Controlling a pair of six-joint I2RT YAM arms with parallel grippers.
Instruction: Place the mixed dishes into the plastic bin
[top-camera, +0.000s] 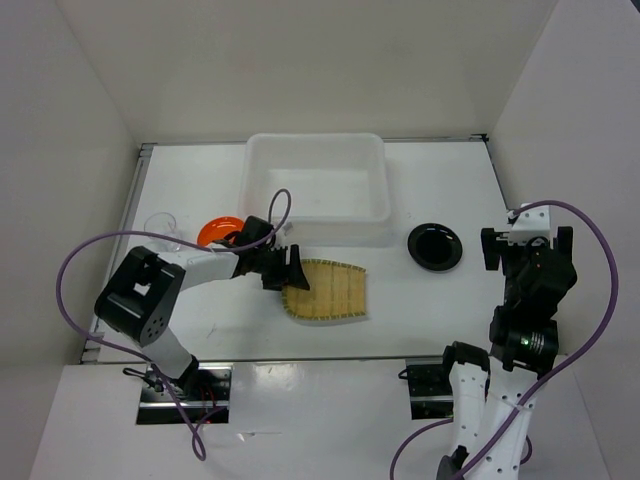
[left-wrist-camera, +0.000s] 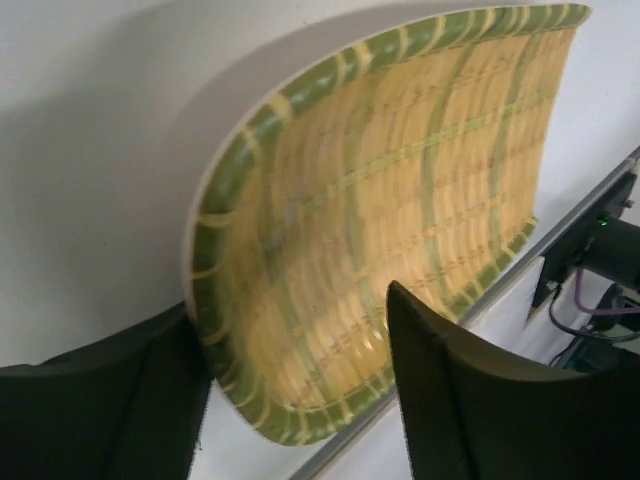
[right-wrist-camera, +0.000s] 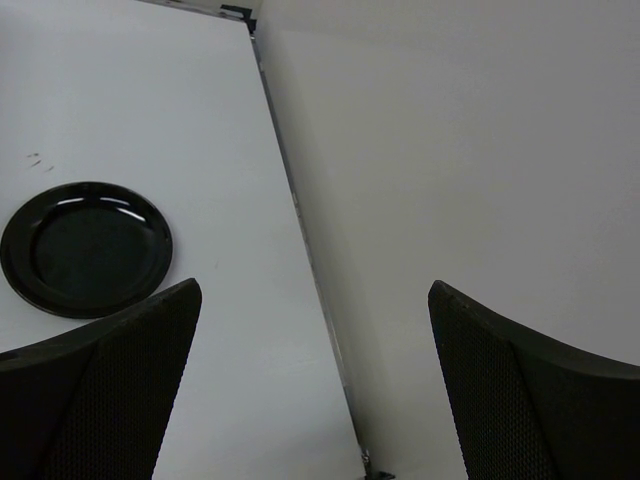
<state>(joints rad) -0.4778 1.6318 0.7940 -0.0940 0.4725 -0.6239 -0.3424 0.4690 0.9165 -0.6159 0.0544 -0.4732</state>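
Observation:
The tan woven bamboo tray (top-camera: 332, 291) lies flat on the table in front of the plastic bin (top-camera: 316, 139). My left gripper (top-camera: 290, 274) is open at the tray's left end. In the left wrist view the tray (left-wrist-camera: 400, 200) fills the frame and my left gripper (left-wrist-camera: 292, 300) has one finger outside its green rim and one over its inside. The black plate (top-camera: 434, 246) lies right of the bin and shows in the right wrist view (right-wrist-camera: 85, 248). My right gripper (top-camera: 527, 247) (right-wrist-camera: 315, 287) is open and empty, to the right of it. The orange plate (top-camera: 216, 229) and a clear cup (top-camera: 162, 224) lie at the left.
The bin holds nothing that I can see. White enclosure walls stand on the left, back and right. A metal strip (right-wrist-camera: 305, 250) runs along the table's right edge. The left arm's purple cable (top-camera: 282, 205) arcs beside the bin's front left corner.

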